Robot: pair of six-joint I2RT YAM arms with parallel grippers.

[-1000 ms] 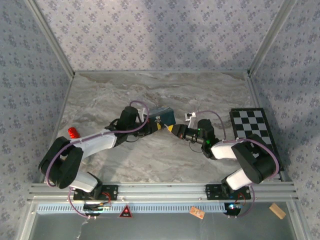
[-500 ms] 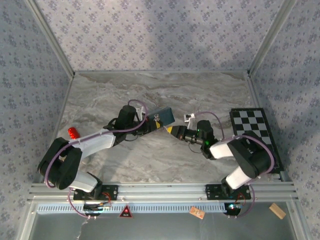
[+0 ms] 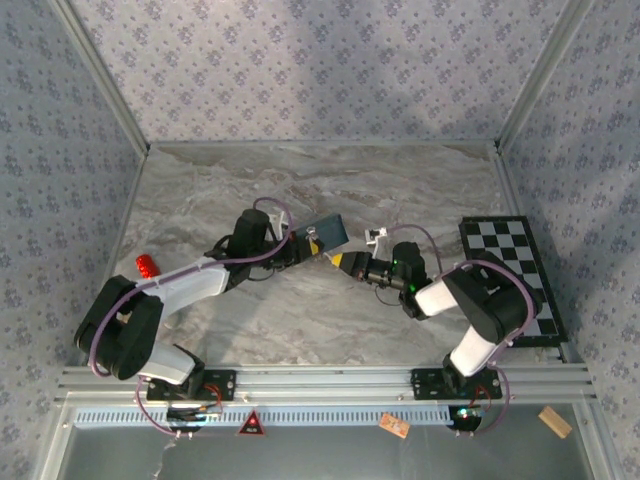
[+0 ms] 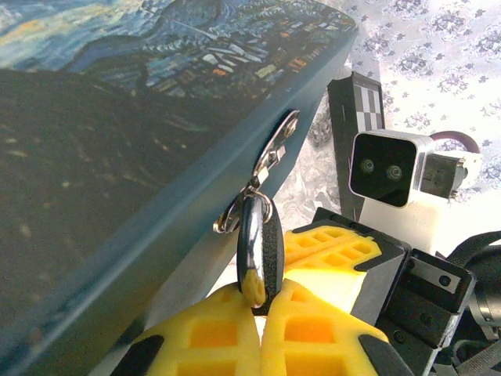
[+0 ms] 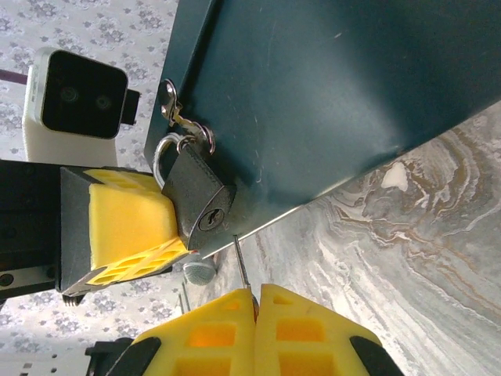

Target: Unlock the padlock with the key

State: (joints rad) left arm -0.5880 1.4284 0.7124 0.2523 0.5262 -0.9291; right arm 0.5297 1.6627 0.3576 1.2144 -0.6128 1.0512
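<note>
- The small dark metal padlock, shackle shut through the blue painted rectangular tin, is pinched by the left gripper.
- The thin grey metal key is clamped in the right gripper, with the keyhole near, at eleven o'clock.
- Insertion and turning are judged outstanding.

One padlock, one key, one tin, one red cylinder and one checkerboard share one table with two arms, left and right.
</note>
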